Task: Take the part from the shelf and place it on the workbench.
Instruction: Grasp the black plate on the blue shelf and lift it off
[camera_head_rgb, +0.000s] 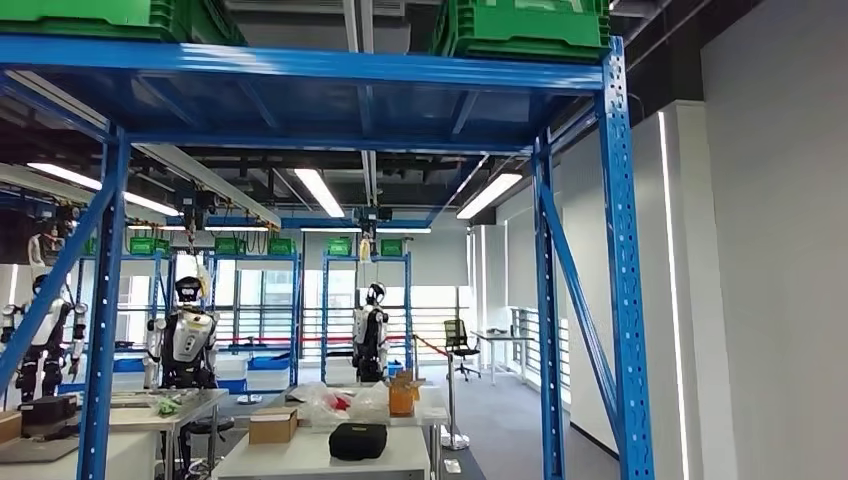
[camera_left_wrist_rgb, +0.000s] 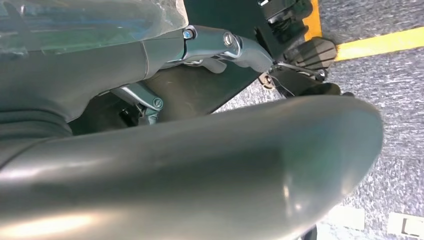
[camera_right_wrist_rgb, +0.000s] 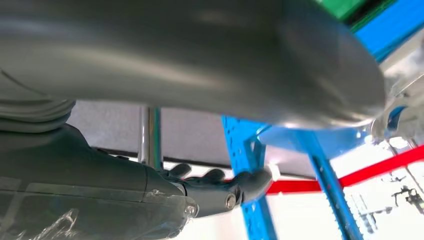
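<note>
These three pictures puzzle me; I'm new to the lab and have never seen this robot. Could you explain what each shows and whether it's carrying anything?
The machine is a two-legged humanoid with two arms and many-fingered hands. The wide picture is its head view, looking through a blue shelf frame with green crates on top. Beyond stand similar robots hung from overhead rails, and tables holding a cardboard box and a black case.

The other two come from cameras at the wrists, so each is mostly grey thumb. The left hand hangs over grey carpet with a yellow line. The right hand is near a blue shelf post, its fingers nearly straight. I see no part in either hand, though the thumb hides too much to say whether the left hand is open or closed.
</note>
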